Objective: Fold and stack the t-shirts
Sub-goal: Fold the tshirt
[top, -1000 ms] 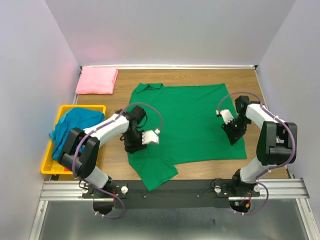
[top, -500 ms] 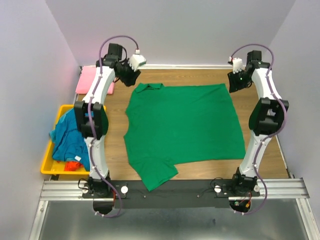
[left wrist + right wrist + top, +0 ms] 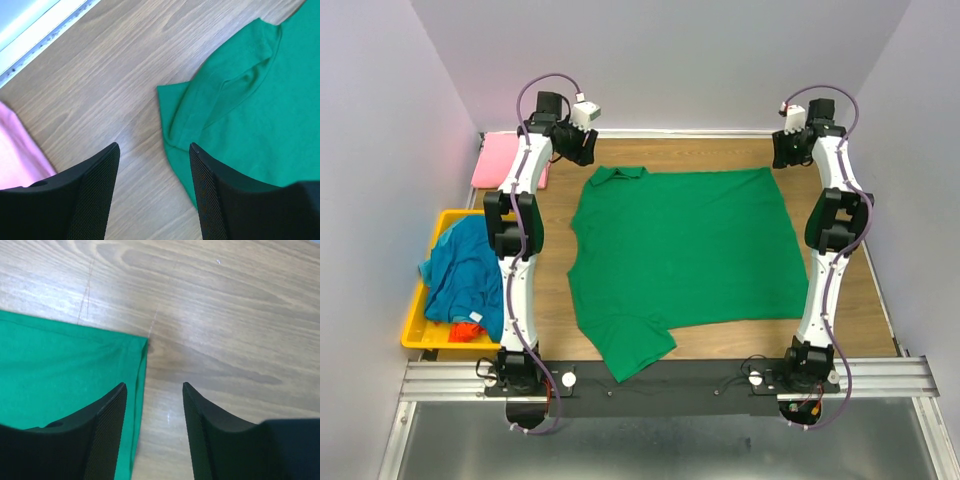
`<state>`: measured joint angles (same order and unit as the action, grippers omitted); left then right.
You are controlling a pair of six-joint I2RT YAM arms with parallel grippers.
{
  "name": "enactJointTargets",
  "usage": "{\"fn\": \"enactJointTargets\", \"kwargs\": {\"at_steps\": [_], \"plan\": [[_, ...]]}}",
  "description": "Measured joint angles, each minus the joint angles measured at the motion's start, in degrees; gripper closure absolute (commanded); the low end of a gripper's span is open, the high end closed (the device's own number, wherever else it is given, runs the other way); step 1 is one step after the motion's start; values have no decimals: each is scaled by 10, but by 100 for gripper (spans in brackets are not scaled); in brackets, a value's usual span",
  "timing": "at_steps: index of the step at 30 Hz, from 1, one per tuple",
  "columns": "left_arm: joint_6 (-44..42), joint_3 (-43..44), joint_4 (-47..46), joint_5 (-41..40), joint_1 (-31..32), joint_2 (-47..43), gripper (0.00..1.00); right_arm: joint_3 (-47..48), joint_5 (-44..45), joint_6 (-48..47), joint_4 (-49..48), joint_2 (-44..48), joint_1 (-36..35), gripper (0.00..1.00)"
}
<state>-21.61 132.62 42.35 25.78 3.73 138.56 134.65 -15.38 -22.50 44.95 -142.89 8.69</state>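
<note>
As the green shirt point(image 3: 685, 250) lies flat, the left tool point(image 3: 154, 150) and right tool point(image 3: 153, 387) hang open and empty above its far corners.

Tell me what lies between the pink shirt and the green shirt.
Only bare wooden table, seen in the left wrist view between pink shirt and green shirt.

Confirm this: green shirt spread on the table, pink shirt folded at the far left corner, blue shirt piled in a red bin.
One error: the bin is yellow, not red, as the top view shows. The rest stands: green shirt spread on the table, pink shirt folded at the far left corner, blue shirt piled in the bin.
</note>
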Motion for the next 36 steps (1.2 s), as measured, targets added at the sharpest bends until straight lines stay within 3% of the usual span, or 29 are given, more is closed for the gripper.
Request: {"fn": "enactJointTargets", "kwargs": {"at_steps": [18,24,34,36], "plan": [[12,-28,-14,4,19,38,38,-1,-47,16,-47,-22,0,39],[14,-28,-15,3,24,47,49,-2,-61,27,-53,-28,0,40],[11,-28,-7,3,24,57,87,-2,-76,41,-59,-49,0,40],[10,-28,-7,3,24,57,90,-2,-78,42,-59,-49,0,40]]}}
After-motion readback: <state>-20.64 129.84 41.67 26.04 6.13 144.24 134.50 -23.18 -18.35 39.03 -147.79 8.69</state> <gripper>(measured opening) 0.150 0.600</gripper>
